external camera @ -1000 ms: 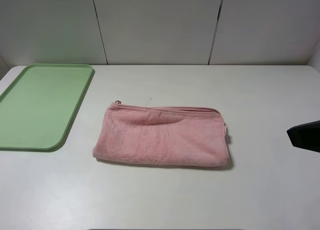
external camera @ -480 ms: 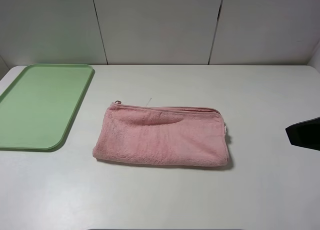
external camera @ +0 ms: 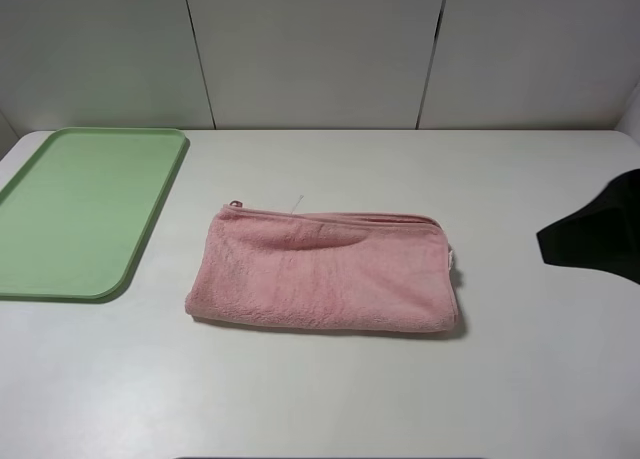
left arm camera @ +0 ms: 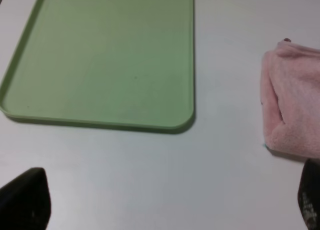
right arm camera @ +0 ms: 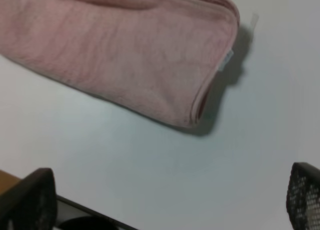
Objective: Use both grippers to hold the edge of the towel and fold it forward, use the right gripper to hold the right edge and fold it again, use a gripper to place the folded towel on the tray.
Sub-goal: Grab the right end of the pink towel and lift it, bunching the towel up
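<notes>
Right gripper [right arm camera: 165, 202]: narrow black fingers spread wide, nothing between them, hovering off the right end of the soft, fluffy pink towel [external camera: 322, 271], not touching it. Left gripper [left arm camera: 167, 202]: fingers likewise wide apart, empty, to the towel's left. Towel lies folded into a long strip on the white table [external camera: 330, 399], small white tag [right arm camera: 227, 57] at its right end. Flat pale green rectangular plastic tray [external camera: 80, 209] sits left of the towel, apart from it.

Towel [external camera: 322, 271], ahead of right end effector [right arm camera: 165, 200]: pink fluffy cloth, matt, soft pile. Tray [external camera: 80, 214], ahead of left end effector [left arm camera: 165, 202]: pale green smooth plastic, slight sheen. Surface [external camera: 350, 389]: white, smooth, matt.
</notes>
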You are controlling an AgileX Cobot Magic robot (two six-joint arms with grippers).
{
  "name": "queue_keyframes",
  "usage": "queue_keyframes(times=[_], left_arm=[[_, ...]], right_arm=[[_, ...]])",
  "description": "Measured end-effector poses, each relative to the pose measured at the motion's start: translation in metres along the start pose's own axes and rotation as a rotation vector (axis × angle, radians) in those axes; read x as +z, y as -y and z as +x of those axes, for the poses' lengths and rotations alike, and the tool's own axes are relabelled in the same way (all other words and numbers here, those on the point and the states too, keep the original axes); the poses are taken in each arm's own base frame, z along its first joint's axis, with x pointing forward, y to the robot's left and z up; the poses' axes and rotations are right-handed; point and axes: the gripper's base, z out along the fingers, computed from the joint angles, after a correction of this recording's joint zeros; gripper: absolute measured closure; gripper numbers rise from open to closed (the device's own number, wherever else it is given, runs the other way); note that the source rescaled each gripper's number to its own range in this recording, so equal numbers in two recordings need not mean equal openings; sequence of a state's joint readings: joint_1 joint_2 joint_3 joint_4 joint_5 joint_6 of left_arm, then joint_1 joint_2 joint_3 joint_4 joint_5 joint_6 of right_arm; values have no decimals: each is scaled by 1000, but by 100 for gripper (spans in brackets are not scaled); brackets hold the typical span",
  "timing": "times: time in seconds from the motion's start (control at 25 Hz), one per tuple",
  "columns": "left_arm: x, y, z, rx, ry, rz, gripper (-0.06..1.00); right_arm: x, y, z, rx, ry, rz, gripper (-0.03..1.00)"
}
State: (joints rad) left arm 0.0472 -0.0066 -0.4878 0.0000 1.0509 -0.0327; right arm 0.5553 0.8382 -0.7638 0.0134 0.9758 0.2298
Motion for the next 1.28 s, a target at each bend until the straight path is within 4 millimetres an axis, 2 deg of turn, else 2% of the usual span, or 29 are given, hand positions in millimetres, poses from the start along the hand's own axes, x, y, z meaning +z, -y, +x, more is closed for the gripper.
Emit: queue_keyframes(times=[0.32,0.6,0.84,1.0,1.28], left_arm=[[0,0,0,-1,0,-1,-5],[0,0,0,-1,0,-1,-5],[0,0,0,-1,0,-1,-5],[0,0,0,-1,0,-1,-5],[0,0,0,-1,0,-1,-5]], right_arm=[[86,-4,-33,107,-98,67,-3],[143,5,-54,149,-176,188,-3],[183,32,-69,221,-209,251,-3],[204,49,-67,259,-239,274,-3],[226,49,-59,251,-289,247,-3]])
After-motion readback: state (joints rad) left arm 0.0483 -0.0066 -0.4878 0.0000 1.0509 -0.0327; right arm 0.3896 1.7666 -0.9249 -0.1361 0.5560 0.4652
